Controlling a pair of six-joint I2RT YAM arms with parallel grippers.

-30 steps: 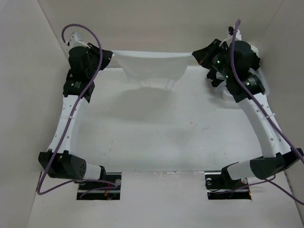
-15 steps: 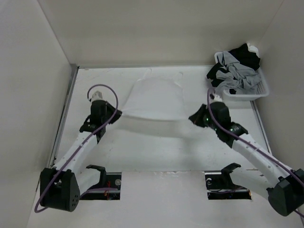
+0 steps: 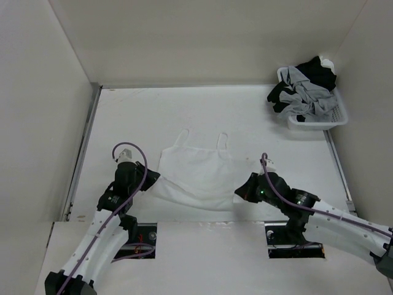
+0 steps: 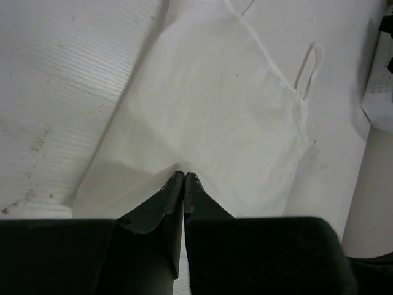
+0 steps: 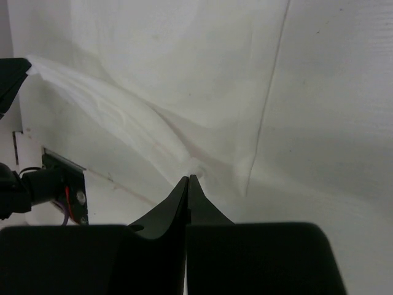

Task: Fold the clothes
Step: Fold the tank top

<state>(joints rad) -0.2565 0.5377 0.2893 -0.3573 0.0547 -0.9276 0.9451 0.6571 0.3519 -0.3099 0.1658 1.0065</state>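
Black left pincer (image 3: 149, 180) sits low at the near-left of the counter (image 3: 123, 117). Its jaws are pressed together on the near-left corner of the white garment (image 3: 198, 171). In the left wrist view, thin fabric is pinched between the meeting tips and rises into a small tent there.

Right pincer (image 3: 239, 194) sits opposite at the near-right, likewise clamped tight, holding the garment's near-right corner. In the right wrist view, cloth is gathered just at its tips. A raised ridge of fabric runs from there towards the other arm.

The near hem spans between the two pincers. It is slightly lifted and creased, with a shadow under it.

Beyond the hem the garment body lies flat on the counter, roughly central and spread out smooth.

At its far edge two narrow strap loops (image 3: 182, 137) lie on the surface and point away from the arms. One strap shows clearly in the left wrist view.

At the far-right corner, well apart from the garment, a white plastic basket (image 3: 336, 115) stands on the counter. It holds a heap of black and grey clothes (image 3: 304, 86), which rises above its rim.
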